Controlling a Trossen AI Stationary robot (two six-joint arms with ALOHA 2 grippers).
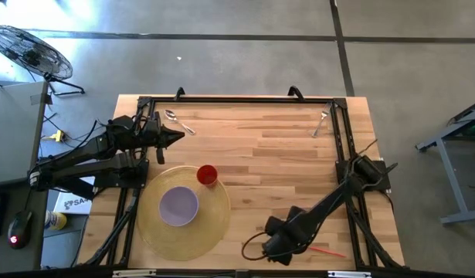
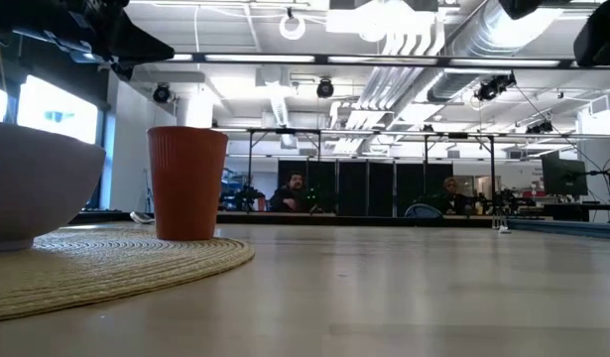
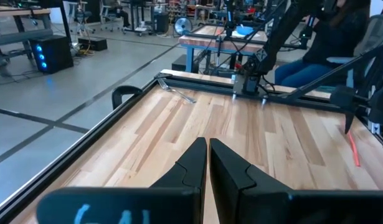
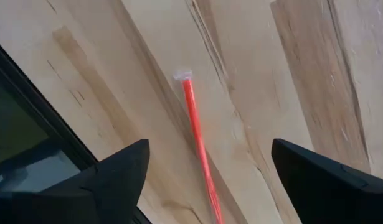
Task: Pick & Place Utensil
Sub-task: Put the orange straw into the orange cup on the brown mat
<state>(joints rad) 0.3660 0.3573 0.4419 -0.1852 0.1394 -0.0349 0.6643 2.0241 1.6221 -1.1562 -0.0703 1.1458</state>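
we see a thin red utensil [image 4: 200, 146], perhaps a straw or stick, lying flat on the table [image 1: 283, 154] near its front right edge. our right gripper [image 4: 207, 171] hovers right above it, fingers spread wide on either side, holding nothing. it looks light, narrow and slippery, so we would pinch it mid-length. the left gripper [image 3: 208, 163] waits closed and empty at the table's left edge.

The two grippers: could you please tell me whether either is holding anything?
Neither: the left gripper is shut on nothing; the right gripper is open over the thin red straw.
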